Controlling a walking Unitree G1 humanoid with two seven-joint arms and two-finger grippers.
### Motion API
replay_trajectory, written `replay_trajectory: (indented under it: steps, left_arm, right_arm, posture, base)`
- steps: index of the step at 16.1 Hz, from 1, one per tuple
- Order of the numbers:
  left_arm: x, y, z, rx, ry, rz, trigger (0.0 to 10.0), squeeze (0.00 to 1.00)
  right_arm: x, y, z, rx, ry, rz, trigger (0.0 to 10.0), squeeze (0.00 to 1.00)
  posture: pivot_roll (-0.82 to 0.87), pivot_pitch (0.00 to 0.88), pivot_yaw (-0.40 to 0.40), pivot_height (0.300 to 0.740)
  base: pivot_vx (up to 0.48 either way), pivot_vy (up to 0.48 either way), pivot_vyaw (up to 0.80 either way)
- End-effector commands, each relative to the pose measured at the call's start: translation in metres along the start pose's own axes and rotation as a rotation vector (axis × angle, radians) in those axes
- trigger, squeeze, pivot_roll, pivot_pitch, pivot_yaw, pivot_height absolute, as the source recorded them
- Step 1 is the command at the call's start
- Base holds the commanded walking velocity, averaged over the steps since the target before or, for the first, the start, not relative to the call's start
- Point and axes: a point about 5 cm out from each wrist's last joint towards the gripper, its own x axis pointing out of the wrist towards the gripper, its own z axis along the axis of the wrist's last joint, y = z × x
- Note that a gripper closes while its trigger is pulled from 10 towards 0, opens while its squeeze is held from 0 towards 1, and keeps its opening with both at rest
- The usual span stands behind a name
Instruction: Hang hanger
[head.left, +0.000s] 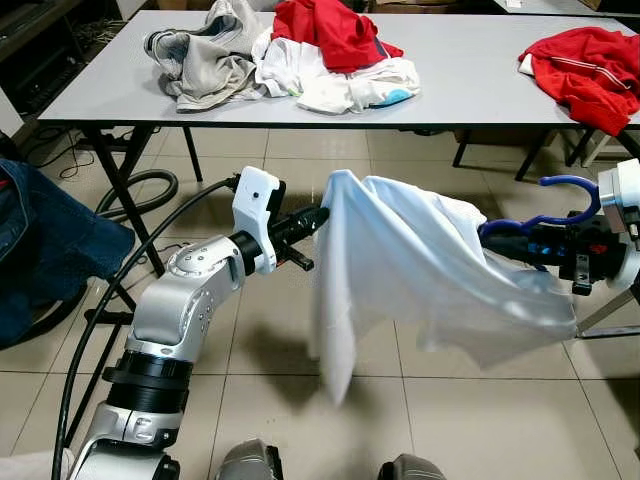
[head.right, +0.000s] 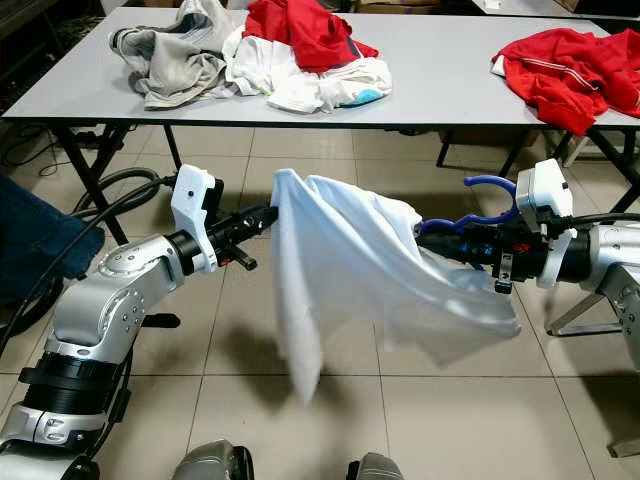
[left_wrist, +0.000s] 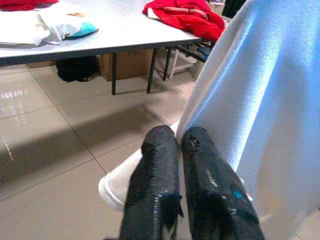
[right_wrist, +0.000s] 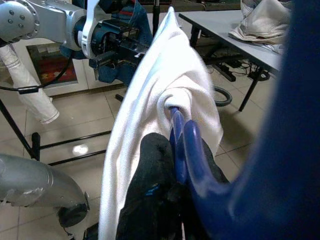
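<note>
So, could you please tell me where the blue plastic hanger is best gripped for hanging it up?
At the neck below the blue plastic hanger's hook, from the robot's right, where the right pincer grips: the hook is bare and the white shirt covers the rest.

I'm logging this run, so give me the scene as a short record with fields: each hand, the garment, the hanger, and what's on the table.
left hand: shut on one edge of the white shirt, held up above the floor
right hand: shut on the blue hanger
white shirt: stretched between both hands, lower part hanging loose
blue hanger: partly inside the shirt, hook sticking out near the right wrist
table: grey, white and red clothes piled on it
</note>
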Motion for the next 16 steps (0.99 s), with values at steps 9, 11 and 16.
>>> replay_trajectory:
  steps: [9,11,16]
  left_arm:
    - [-0.001,-0.001,0.005,0.005,-0.015,-0.009,0.0,0.0]
    - [-0.02,0.006,-0.004,0.013,0.023,-0.081,0.0,0.0]
    - [-0.023,0.007,-0.007,0.016,0.038,-0.092,0.0,0.0]
  right_arm:
    - [-0.003,-0.004,0.012,-0.047,-0.037,-0.021,10.0,0.0]
    - [0.025,-0.011,-0.013,-0.034,0.035,-0.21,10.0,0.0]
    - [0.028,-0.013,-0.016,-0.029,0.044,-0.226,10.0,0.0]
  posture:
    - [-0.14,0.0,0.017,0.74]
    - [-0.14,0.0,0.019,0.74]
    - [-0.14,0.0,0.015,0.74]
  base:
    - [0.0,0.0,0.0]
    - [0.0,0.0,0.0]
    - [0.0,0.0,0.0]
